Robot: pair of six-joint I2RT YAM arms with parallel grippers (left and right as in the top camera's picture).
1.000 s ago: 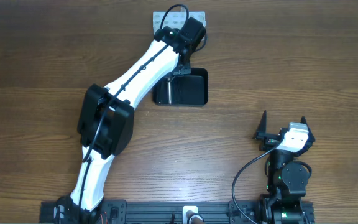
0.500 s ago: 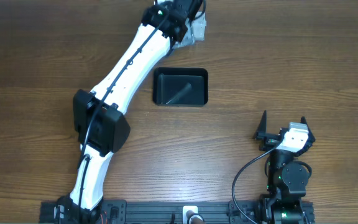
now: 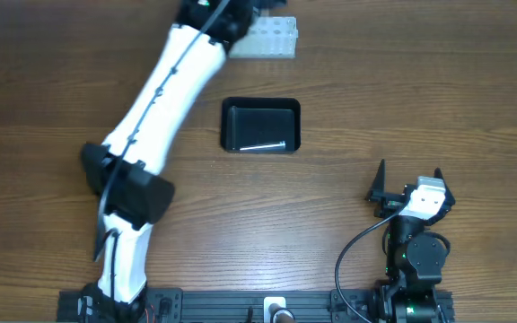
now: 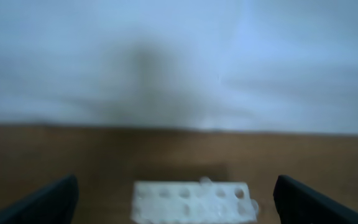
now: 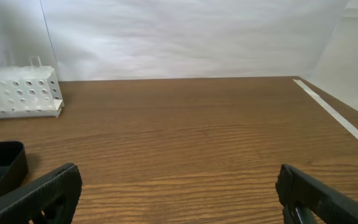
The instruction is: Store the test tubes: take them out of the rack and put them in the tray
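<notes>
The white test tube rack [image 3: 265, 38] stands at the table's far edge. The black tray [image 3: 287, 115] sits nearer, with one test tube [image 3: 262, 145] lying along its near wall. My left arm stretches toward the far edge beside the rack. In its wrist view my left gripper [image 4: 176, 186] is open, lifted above and in front of the rack [image 4: 191, 202], where a tube top [image 4: 205, 182] sticks up. My right gripper [image 3: 408, 184] is open and holds nothing, low at the near right. Its wrist view shows the gripper [image 5: 179, 183], the rack [image 5: 17, 93] and the tray's corner [image 5: 5, 163].
Bare wooden table surrounds the tray and the rack. A white wall [image 5: 185, 37] rises right behind the table's far edge. A strip of pale tape [image 5: 337, 115] runs along the table's right side.
The left gripper has left the tray and moved up toward the rack. A test tube now lies in the tray. The right arm has kept still.
</notes>
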